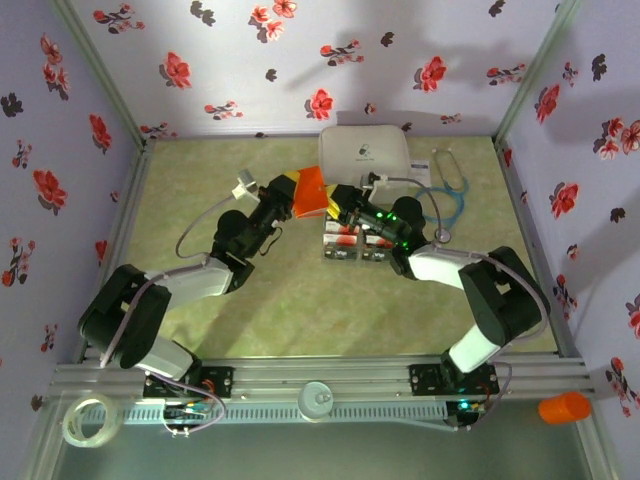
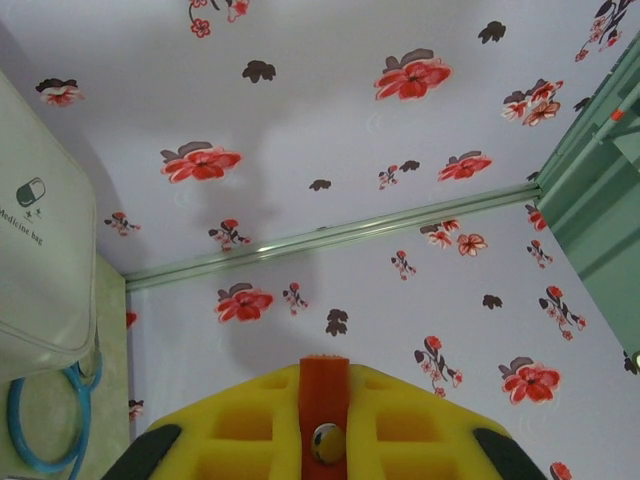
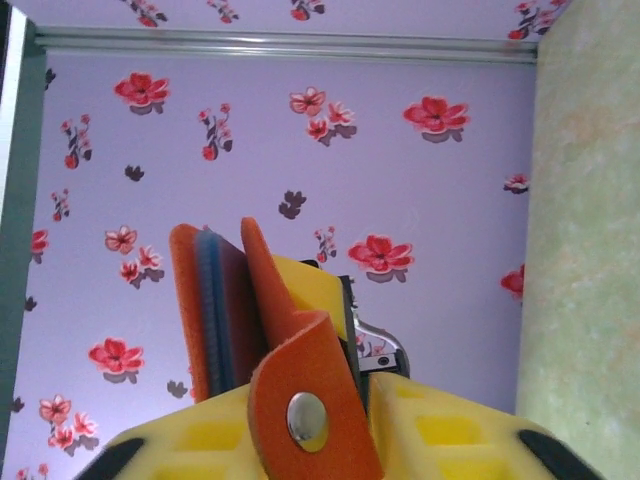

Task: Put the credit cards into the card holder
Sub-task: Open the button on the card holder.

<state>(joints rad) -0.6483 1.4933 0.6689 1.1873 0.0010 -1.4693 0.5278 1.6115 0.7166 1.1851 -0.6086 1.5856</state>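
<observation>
Where their bases sit bolted to the rail [image 1: 320,375] at the near edge, the left arm [image 1: 150,310] folds at an elbow on the near left, then stretches forward and to the right above the green table [image 1: 300,310]; the right arm [image 1: 500,300] mirrors it, elbow bent at the near right, forearm running forward and to the left; the two wrists meet nose to nose over the middle of the table, a little toward the far side; the left gripper [image 1: 289,190] is clenched on the card holder [image 1: 309,192], and its wrist view shows a narrow orange strip with a metal snap pinched between the yellow fingers; the right gripper [image 1: 335,203] comes at the holder from the other side; in the right wrist view the holder's flap with its snap lies across the gap between the yellow fingers, the orange and grey-blue leaves standing up beyond them, but whether those jaws press on the flap cannot be told; the holder sits up between the two grippers; the credit cards [image 1: 345,242] lie flat on the table under the right wrist, close together, apart from the holder; beyond them a white rounded case [image 1: 365,152] rests by the back wall [image 1: 300,60], a blue stethoscope [image 1: 452,200] at its right.
</observation>
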